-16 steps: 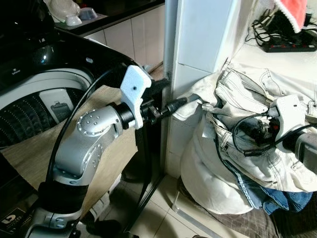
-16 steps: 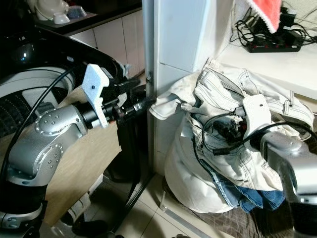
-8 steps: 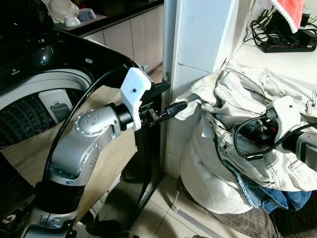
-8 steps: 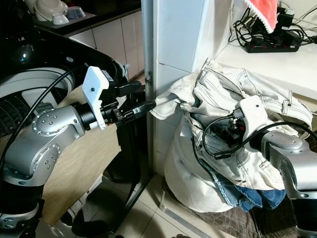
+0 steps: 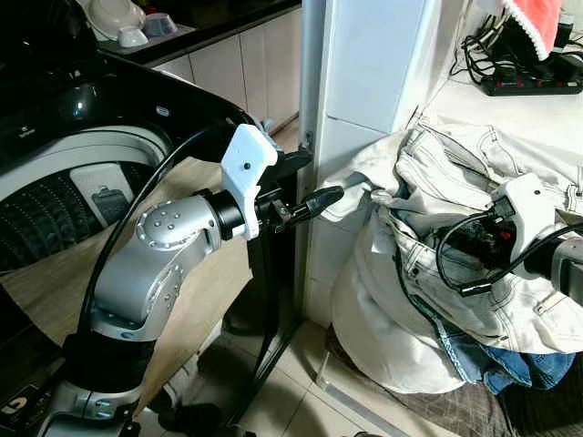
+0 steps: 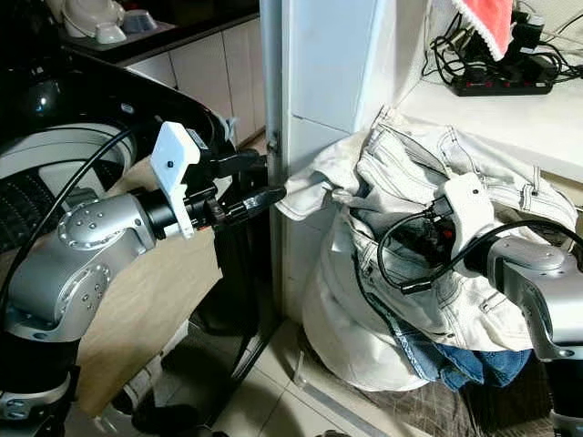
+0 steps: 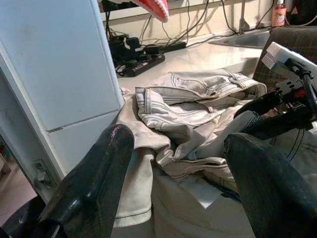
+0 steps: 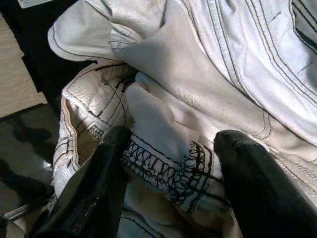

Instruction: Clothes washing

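A heap of off-white jeans [image 5: 437, 164] with dark stitching lies over a stuffed white laundry bag [image 5: 383, 319] beside a white pillar. My left gripper [image 5: 332, 193] reaches from the left, its tips at the heap's left edge. In the left wrist view its fingers [image 7: 94, 178] stand wide open, the jeans [image 7: 188, 109] just beyond them. My right gripper [image 5: 463, 241] is pushed into the front of the heap. Its open fingers [image 8: 99, 173] straddle a fold of the jeans' seamed fabric [image 8: 158, 153] without closing on it.
The washing machine's open drum [image 5: 55, 200] is at the left, with a flat wooden board in front of it. Blue denim [image 5: 519, 364] pokes out under the heap. A power strip [image 5: 533, 84] with cables lies on the white counter behind.
The left arm has barely moved, its tips still at the heap's edge. The right gripper has shifted a little within the jeans.
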`<state>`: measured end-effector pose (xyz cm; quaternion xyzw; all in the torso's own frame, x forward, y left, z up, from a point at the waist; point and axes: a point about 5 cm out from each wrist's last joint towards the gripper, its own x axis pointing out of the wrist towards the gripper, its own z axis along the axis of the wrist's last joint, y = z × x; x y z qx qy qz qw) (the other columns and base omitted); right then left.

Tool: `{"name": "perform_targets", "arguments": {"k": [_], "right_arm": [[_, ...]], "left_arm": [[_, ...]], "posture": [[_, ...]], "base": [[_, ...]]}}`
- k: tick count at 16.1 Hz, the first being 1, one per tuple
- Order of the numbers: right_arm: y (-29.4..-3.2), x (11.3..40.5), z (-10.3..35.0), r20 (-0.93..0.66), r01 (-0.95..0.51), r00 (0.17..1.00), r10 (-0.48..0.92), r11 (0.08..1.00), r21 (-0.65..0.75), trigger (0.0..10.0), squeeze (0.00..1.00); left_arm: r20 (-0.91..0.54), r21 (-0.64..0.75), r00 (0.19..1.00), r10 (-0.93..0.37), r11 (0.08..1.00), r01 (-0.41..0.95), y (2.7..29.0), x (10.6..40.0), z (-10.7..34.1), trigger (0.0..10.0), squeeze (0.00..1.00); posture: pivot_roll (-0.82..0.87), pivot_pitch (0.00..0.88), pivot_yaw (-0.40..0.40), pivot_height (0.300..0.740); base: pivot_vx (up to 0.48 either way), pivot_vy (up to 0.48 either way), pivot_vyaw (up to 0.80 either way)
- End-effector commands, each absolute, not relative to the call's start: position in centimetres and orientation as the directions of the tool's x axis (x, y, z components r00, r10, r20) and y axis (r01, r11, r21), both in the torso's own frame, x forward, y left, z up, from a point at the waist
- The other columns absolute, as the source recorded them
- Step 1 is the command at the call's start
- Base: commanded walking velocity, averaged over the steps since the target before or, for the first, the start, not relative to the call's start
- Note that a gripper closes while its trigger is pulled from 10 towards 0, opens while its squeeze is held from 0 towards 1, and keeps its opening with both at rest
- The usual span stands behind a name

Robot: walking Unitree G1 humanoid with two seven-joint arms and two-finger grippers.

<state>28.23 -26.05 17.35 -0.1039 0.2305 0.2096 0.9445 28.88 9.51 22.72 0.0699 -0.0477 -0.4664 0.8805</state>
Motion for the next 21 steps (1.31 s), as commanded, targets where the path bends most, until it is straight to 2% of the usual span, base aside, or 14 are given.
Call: {"name": "perform_targets", "arguments": {"k": [1, 7, 10, 12, 13, 16, 18, 20, 21], "right_arm": [[-26.0, 28.3, 17.9, -0.457, -0.456, 0.810, 0.367, 0.885, -0.098, 0.0, 0.00], [-25.6, 28.2, 18.7, -0.405, -0.493, 0.800, 0.443, 0.870, -0.023, 0.0, 0.00], [-25.6, 28.6, 22.3, -0.212, -0.491, 0.842, 0.496, 0.868, 0.080, 0.0, 0.00], [-26.2, 28.9, 27.5, 0.047, -0.503, 0.864, 0.501, 0.852, 0.145, 0.0, 0.00], [-26.3, 28.9, 28.2, 0.081, -0.507, 0.862, 0.501, 0.849, 0.149, 0.0, 0.00], [-26.3, 28.8, 32.8, 0.313, -0.532, 0.830, 0.461, 0.824, 0.197, 0.0, 0.00], [-25.5, 28.7, 36.0, 0.481, -0.571, 0.774, 0.412, 0.783, 0.247, 0.0, 0.00], [-24.6, 29.0, 36.5, 0.514, -0.599, 0.753, 0.412, 0.752, 0.275, 0.0, 0.00], [-24.2, 29.2, 36.1, 0.494, -0.599, 0.758, 0.426, 0.754, 0.270, 0.0, 0.00]], "left_arm": [[0.021, 0.196, 0.551, -0.834, 0.544, 0.816, 9.3, 28.7, 23.1, 10.0, 0.00], [0.029, 0.200, 0.561, -0.827, 0.555, 0.807, 9.4, 28.8, 23.1, 10.0, 0.00], [0.057, 0.199, 0.586, -0.808, 0.584, 0.787, 9.6, 29.0, 23.4, 10.0, 0.00], [0.091, 0.195, 0.607, -0.789, 0.612, 0.766, 9.7, 29.4, 23.9, 10.0, 0.00], [0.096, 0.194, 0.610, -0.787, 0.616, 0.764, 9.7, 29.5, 24.0, 10.0, 0.00], [0.132, 0.193, 0.618, -0.775, 0.631, 0.751, 9.1, 29.7, 24.6, 10.0, 0.00], [0.213, 0.164, 0.591, -0.778, 0.625, 0.763, 8.0, 29.6, 26.2, 10.0, 0.00], [0.308, 0.104, 0.555, -0.773, 0.607, 0.788, 6.4, 29.8, 28.1, 10.0, 0.00], [0.342, 0.075, 0.546, -0.765, 0.601, 0.796, 5.8, 29.8, 28.8, 10.0, 0.37]], "posture": [[-0.14, 0.000, 0.044, 0.740], [-0.13, 0.000, 0.042, 0.740], [-0.13, 0.000, 0.042, 0.740], [-0.13, 0.000, 0.042, 0.740], [-0.14, 0.000, 0.043, 0.740], [-0.14, 0.000, 0.043, 0.740], [-0.14, 0.000, 0.038, 0.740], [-0.14, 0.000, 0.031, 0.740], [-0.14, 0.000, 0.028, 0.740]], "base": [[0.000, 0.000, 0.00], [0.000, 0.000, 0.00], [0.000, 0.000, 0.00], [0.000, 0.000, 0.00], [0.000, 0.000, 0.00], [0.000, 0.000, 0.00], [0.000, 0.000, 0.00], [0.000, 0.000, 0.00], [0.000, 0.000, 0.00]]}}
